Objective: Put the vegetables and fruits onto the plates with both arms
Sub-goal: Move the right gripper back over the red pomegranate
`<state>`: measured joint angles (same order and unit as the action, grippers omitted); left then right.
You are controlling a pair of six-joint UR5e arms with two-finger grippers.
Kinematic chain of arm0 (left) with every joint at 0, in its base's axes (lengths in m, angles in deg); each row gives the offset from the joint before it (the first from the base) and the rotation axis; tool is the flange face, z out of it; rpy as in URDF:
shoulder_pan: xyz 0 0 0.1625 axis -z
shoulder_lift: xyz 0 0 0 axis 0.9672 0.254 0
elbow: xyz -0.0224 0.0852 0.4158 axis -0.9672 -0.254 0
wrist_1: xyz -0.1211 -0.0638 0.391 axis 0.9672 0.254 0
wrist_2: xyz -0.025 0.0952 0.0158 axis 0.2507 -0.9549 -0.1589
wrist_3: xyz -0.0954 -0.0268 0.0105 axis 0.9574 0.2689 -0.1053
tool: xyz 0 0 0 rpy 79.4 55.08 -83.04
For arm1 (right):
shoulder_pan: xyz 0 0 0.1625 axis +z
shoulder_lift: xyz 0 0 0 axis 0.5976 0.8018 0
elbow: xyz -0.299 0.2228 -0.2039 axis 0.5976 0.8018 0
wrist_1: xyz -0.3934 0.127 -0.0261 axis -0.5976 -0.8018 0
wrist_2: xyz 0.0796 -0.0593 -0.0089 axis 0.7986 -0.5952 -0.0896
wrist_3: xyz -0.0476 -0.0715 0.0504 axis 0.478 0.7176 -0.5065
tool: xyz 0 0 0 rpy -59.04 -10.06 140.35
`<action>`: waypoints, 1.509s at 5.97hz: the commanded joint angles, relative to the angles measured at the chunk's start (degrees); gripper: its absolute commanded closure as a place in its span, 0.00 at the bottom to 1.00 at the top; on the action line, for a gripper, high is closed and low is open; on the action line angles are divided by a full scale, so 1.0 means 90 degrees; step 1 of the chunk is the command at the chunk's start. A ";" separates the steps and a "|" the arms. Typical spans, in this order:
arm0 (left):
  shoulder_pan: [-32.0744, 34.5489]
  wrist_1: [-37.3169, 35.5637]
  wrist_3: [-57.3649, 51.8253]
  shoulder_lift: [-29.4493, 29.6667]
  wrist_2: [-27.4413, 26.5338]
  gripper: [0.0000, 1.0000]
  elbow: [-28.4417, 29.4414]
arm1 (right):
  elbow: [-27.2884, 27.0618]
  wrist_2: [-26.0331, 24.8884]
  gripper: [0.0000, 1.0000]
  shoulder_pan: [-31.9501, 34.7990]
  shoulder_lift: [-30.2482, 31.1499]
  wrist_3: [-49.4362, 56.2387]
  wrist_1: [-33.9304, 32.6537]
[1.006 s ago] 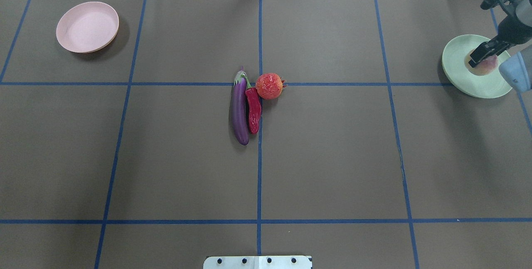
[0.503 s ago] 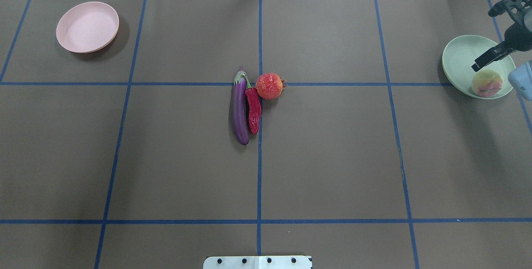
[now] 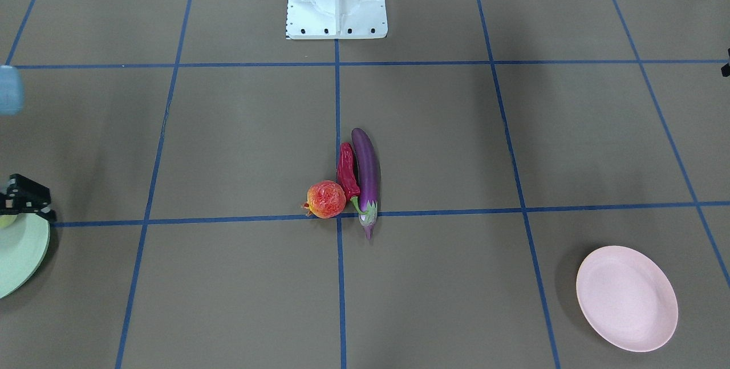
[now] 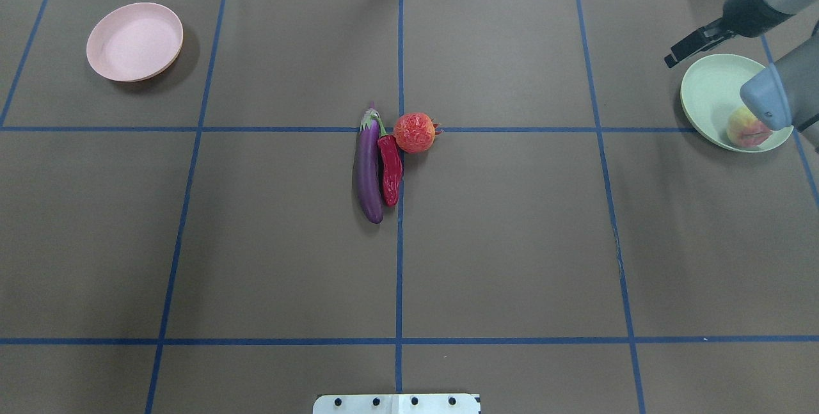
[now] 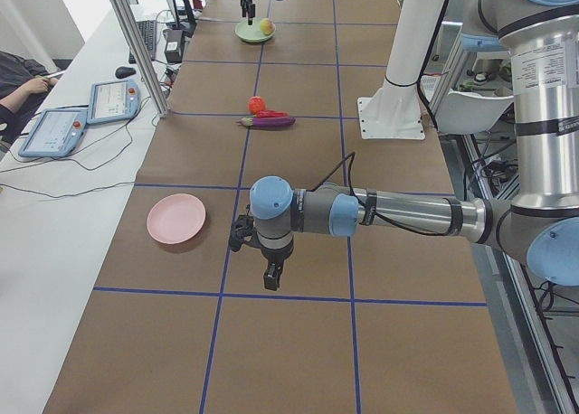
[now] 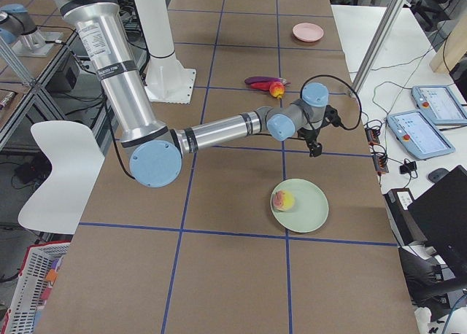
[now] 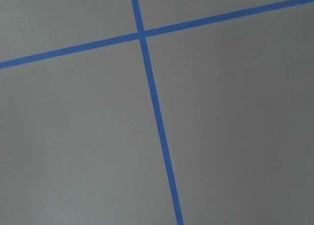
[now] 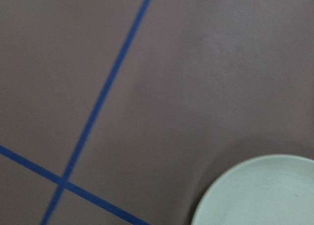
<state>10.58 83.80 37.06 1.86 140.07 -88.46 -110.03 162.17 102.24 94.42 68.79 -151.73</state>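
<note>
Nearest the robot's base, the left arm [image 5: 407,213] stretches out low and level over the table [image 4: 512,241]. Its wrist is bent so the left claw [image 5: 270,280] points straight down above brown paper, close to a blue tape line [image 7: 158,117]. Its fingers are apart.

At mid-table the eggplant [image 4: 369,174] and chili [image 4: 390,171] lie side by side, touching, with the pomegranate [image 4: 414,132] just beside the chili's stem end.

Farther out, the right arm [image 6: 219,128] reaches across. The right claw [image 4: 672,59] hangs with its fingers spread, holding nothing, just off the rim of the green plate [image 4: 704,91]. The peach [image 4: 742,129] rests in that plate. The pink plate [image 4: 134,41] sits near the far left corner. Tablets [image 5: 54,129] lie on a side bench.
</note>
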 commanded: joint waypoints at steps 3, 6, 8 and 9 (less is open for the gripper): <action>0.0000 -0.0010 0.0000 0.0000 0.0000 0.00 0.0030 | -0.0254 -0.1458 0.01 -0.2324 -0.1588 -0.2638 -0.0124; 0.0000 -0.0020 0.0000 -0.0010 0.0000 0.00 0.0039 | 0.0770 -0.2861 0.02 -0.3345 -0.2842 -0.3348 -0.0779; 0.0000 -0.0020 0.0000 -0.0010 0.0000 0.00 0.0039 | 0.0792 -0.3360 0.02 -0.3541 -0.2843 -0.3251 -0.1080; 0.0000 -0.0020 0.0000 -0.0010 0.0000 0.00 0.0039 | 0.0812 -0.3691 0.02 -0.3600 -0.2833 -0.3057 -0.1256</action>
<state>10.58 83.62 37.06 1.77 140.07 -88.10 -102.90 131.66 70.45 68.91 39.94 -161.52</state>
